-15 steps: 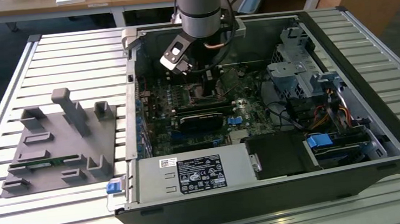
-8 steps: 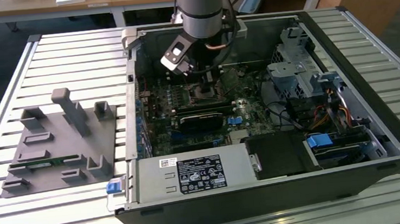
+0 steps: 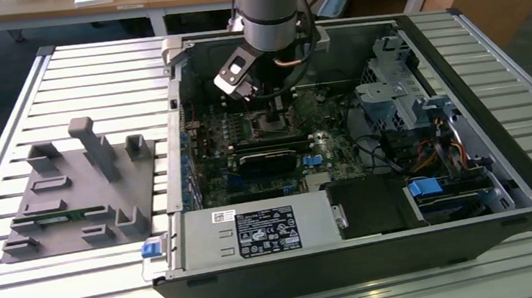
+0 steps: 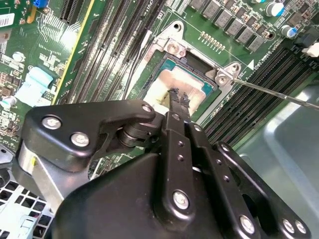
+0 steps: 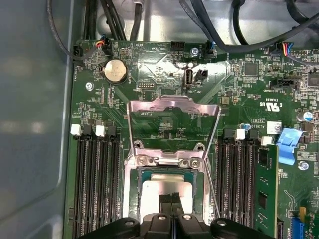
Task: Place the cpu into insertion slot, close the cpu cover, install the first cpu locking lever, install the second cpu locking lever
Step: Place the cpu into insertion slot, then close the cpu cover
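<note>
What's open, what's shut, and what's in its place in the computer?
cpu, lying in the insertion slot.
cpu cover, flipped up, open.
locking lever, unlatched, swung out.
hand, shut, tips over the cpu.
computer case, side open.

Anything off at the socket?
Nothing damaged or askew. The cpu lies square in the slot, with the gripper's shut tips on its top. The cover stands open, tilted back on its hinge, and a lever juts free beside the slot.
</note>
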Controlling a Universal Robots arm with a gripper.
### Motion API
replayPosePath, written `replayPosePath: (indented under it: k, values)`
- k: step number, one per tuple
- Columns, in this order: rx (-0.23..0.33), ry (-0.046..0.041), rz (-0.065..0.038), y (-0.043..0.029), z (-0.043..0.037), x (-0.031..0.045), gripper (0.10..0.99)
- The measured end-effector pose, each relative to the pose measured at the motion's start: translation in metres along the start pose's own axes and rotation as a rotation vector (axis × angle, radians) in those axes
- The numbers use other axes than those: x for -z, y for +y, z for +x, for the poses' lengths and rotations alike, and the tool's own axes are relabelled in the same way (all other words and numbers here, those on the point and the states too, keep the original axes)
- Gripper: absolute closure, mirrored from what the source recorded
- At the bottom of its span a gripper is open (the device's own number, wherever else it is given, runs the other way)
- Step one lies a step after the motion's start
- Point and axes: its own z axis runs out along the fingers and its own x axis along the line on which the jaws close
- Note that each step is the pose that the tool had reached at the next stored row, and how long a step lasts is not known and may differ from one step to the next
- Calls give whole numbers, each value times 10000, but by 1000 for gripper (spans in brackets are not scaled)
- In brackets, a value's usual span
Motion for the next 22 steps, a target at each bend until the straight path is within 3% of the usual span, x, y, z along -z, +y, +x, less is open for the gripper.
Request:
replayPosePath:
  k: [12, 22]
  values:
    - [0, -1, 4, 1, 0, 36, 980]
    - [-1, 3, 3, 7, 3, 161, 980]
